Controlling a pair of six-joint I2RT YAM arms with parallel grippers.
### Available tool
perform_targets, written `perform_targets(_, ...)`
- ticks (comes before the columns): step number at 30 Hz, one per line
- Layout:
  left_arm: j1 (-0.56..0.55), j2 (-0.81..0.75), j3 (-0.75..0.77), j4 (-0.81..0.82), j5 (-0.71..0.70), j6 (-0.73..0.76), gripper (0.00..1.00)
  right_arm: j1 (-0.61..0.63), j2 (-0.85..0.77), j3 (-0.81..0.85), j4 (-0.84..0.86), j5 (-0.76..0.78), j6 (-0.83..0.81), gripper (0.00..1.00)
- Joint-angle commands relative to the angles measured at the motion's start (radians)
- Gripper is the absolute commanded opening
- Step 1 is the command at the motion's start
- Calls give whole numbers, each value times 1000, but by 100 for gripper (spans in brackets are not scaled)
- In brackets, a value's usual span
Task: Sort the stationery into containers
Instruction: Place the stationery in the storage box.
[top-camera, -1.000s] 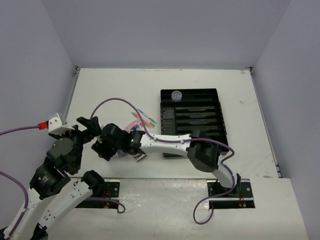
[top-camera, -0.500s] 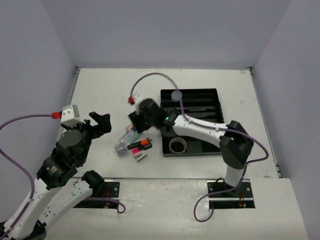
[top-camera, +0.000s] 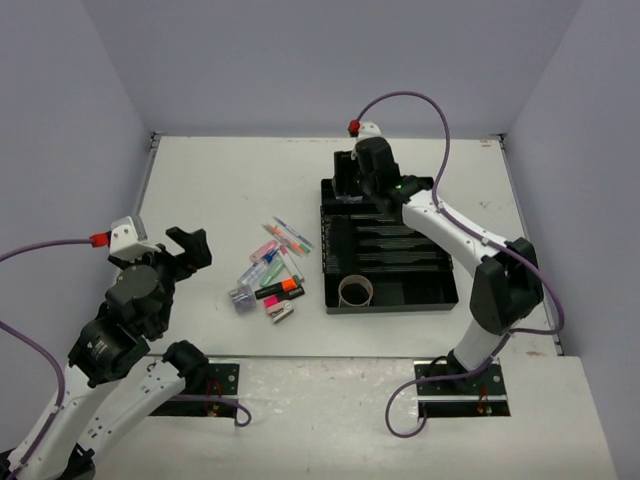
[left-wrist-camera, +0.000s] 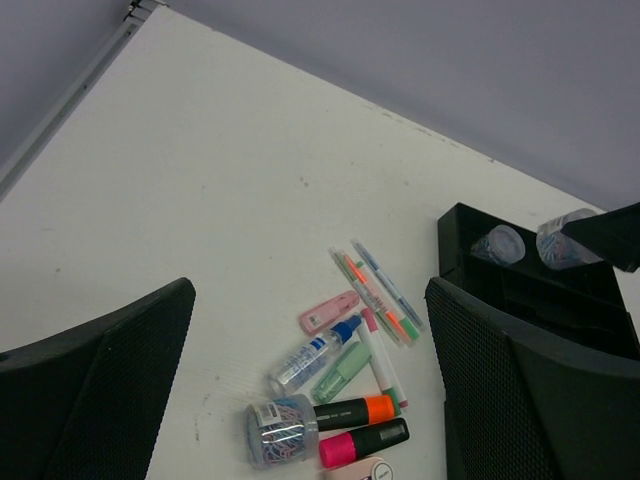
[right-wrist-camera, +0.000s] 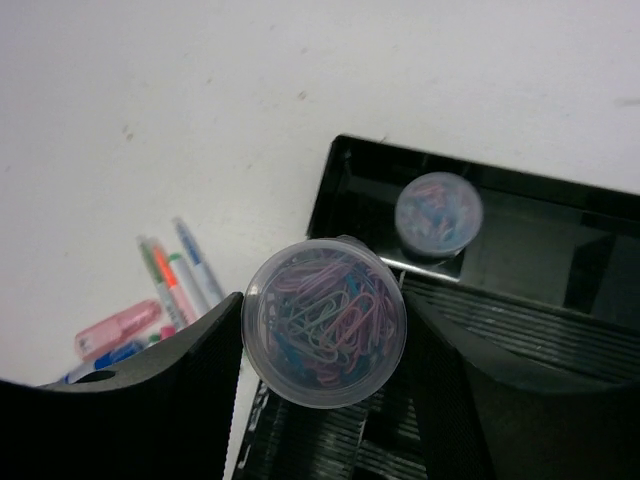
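- Our right gripper (right-wrist-camera: 323, 332) is clamped on a round clear tub (right-wrist-camera: 323, 335) full of coloured paper clips, one finger on each side of it.
- We hold that tub over the far left corner of the black organiser tray (top-camera: 400, 291).
- A second clip tub (right-wrist-camera: 438, 213) sits in the tray's far end section, just beside ours.
- A tan tape roll (top-camera: 355, 291) lies in the tray's near end section.
- Our left gripper (left-wrist-camera: 310, 298) is spread wide and empty, raised above the table (left-wrist-camera: 200, 180).
- Between its fingers we see the loose pile: a third tub (left-wrist-camera: 280, 430), orange highlighter (left-wrist-camera: 355, 410), pink highlighter (left-wrist-camera: 365, 440), green highlighter (left-wrist-camera: 342, 372), blue-capped bottle (left-wrist-camera: 312, 352) and thin pens (left-wrist-camera: 380, 295).
- The pile lies left of the tray, apart from it.
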Motion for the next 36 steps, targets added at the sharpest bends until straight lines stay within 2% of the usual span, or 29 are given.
perform_targets(1, 6, 36, -1, 12, 2, 37, 100, -129, 96, 141, -66, 107, 17, 35)
perform_targets(5, 6, 59, 1, 15, 13, 43, 100, -189, 194, 236, -136, 140, 1, 36)
perform_targets(14, 6, 61, -4, 24, 36, 54, 100, -245, 291, 226, -153, 117, 9, 42)
perform_targets(28, 6, 56, -2, 21, 30, 51, 100, -252, 364, 299, -137, 72, -53, 48)
perform_targets(30, 6, 56, -2, 21, 30, 51, 100, -253, 368, 302, -138, 70, -56, 52)
perform_targets(32, 6, 58, -2, 20, 29, 50, 100, -253, 354, 282, -139, 66, -45, 67)
perform_targets(36, 6, 67, -1, 19, 30, 49, 100, -253, 312, 239, -123, 32, -36, 79)
